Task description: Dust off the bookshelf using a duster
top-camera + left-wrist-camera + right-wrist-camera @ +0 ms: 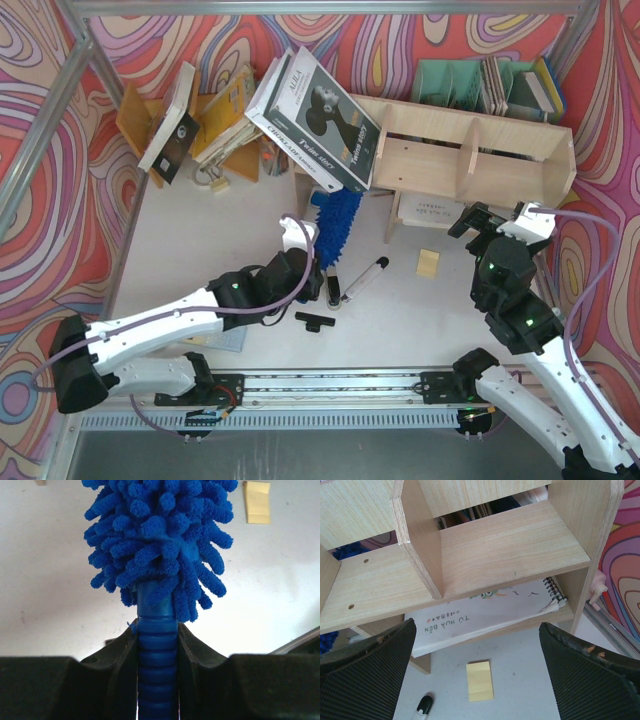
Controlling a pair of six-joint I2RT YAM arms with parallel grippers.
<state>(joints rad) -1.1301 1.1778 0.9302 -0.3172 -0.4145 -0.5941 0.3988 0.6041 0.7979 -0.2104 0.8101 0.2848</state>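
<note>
The pale plywood bookshelf (470,150) stands at the back right; the right wrist view shows its compartments and dividers (420,560) close up. The bright-blue fluffy duster (338,225) points toward the shelf's left end, below a leaning black-and-white book. My left gripper (305,270) is shut on the duster's ribbed blue handle (157,650), with the fluffy head (160,535) above the fingers. My right gripper (492,218) is open and empty, just in front of the shelf's right part, its wide-apart pads (365,675) framing the table below.
A large black-and-white book (320,120) leans on the shelf's left end. A spiral notebook (485,612) lies on the shelf's bottom level. A yellow sticky note (429,263), a marker (362,278) and a small black tool (315,320) lie on the table. An orange book rack (200,125) stands back left, green file holders (460,85) back right.
</note>
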